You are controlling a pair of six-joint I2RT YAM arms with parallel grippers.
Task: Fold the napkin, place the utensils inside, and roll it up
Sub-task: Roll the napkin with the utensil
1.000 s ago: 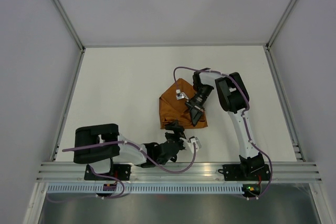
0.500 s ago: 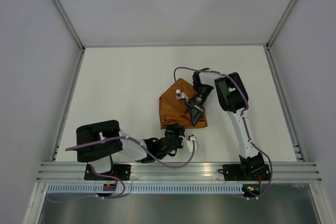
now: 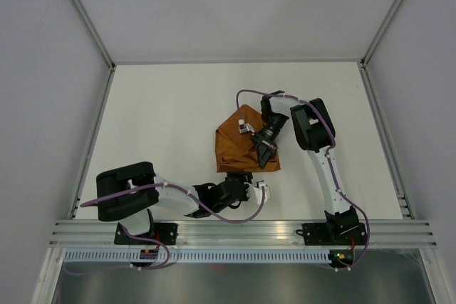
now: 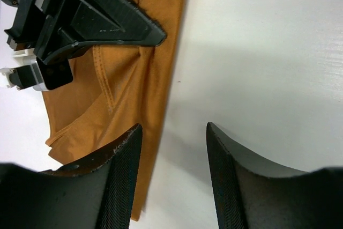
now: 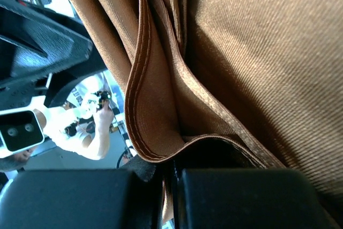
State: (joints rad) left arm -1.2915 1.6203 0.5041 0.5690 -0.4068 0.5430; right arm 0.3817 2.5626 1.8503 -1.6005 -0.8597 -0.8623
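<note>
- I am seeing the napkin [image 3: 229,149] lying bunched and folded over itself near the middle of the white counter [image 3: 164,126], slightly to the right of centre. One pointed corner is aiming at the far wall, and a straighter edge is facing the arm bases.
- The right end effector [image 3: 263,161] is reaching down onto the right half of the cloth, with its tips pointing back toward the near edge.
- In the right wrist view, the two dark fingers [image 5: 241,197] are sitting pressed together. A stitched hem of the napkin is curling into the seam between them, so I am reading this as a pinch on the fabric. Several layers of cloth are draping across most of that view.
- The left arm is stretching low along the near side of the counter, and the left end effector [image 3: 239,178] is sitting at the napkin's near edge.
- In the left wrist view its fingers [image 4: 120,181] are standing spread apart and are gripping nothing. The napkin's long edge is running down beside the left-hand finger, with a narrow strip of cloth showing inside the gap. The rest of the gap is showing bare counter.
- That same view is showing the right end effector's black body resting on the cloth at the top left.
</note>
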